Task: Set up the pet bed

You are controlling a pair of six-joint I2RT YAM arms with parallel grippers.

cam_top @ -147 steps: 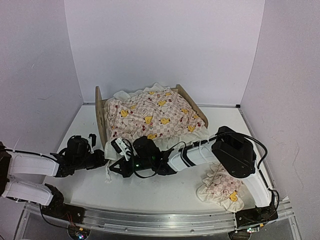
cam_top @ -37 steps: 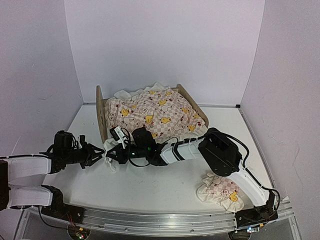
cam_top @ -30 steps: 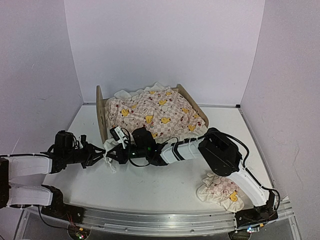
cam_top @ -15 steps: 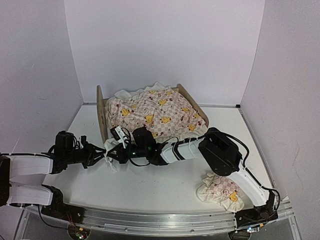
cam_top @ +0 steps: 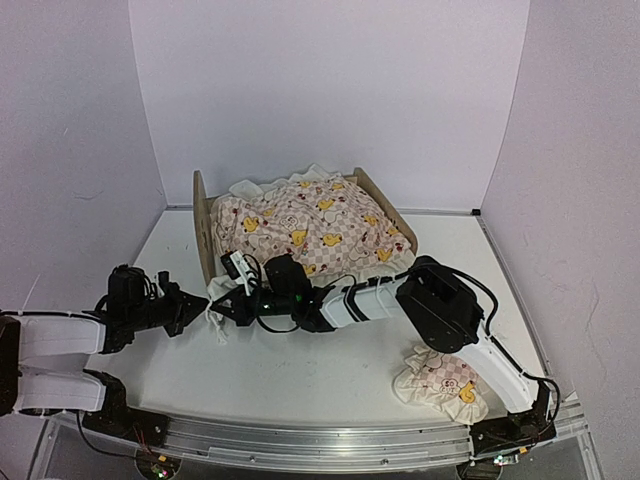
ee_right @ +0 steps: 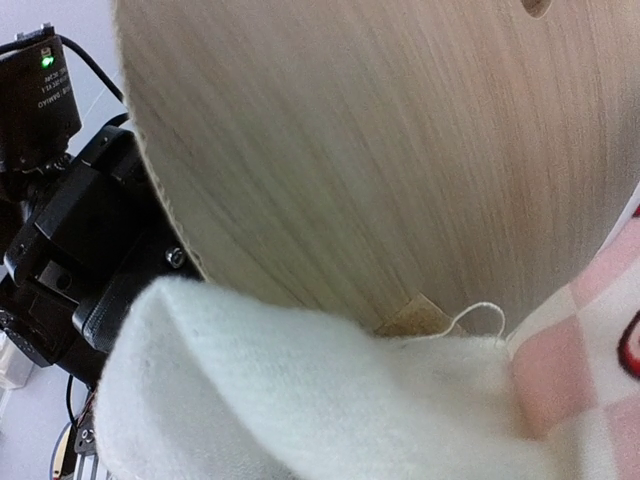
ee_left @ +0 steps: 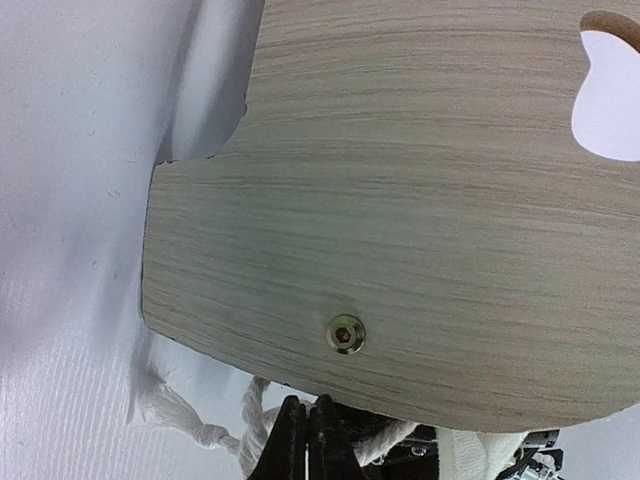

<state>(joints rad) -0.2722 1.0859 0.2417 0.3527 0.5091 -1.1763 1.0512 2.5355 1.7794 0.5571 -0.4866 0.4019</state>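
The white table [cam_top: 300, 375] carries the pet bed [cam_top: 200, 240] at its back centre. The rounded headboard is on the left and the low footboard on the right. A frilled cartoon-print quilt [cam_top: 310, 225] lies draped over the whole frame, and its white edge hangs down at the near left corner.

The right arm [cam_top: 380, 295] stretches from its base across the table to that corner. The left arm [cam_top: 60, 335] lies low along the left side and points at the same spot. A small matching pillow [cam_top: 440, 378] sits on the table near the right arm's base, well apart from the bed.

The left gripper [cam_top: 196, 306] is just in front of the headboard's lower edge. In the left wrist view its fingers [ee_left: 295, 445] are pressed together at a white knotted cord, though it is unclear whether any of it is pinched between them. The right gripper [cam_top: 222, 305] is at the hanging frill. White fabric fills the lower part of its own camera view, so its jaws cannot be made out.

A brass screw [ee_left: 345, 334] sits low in the headboard.
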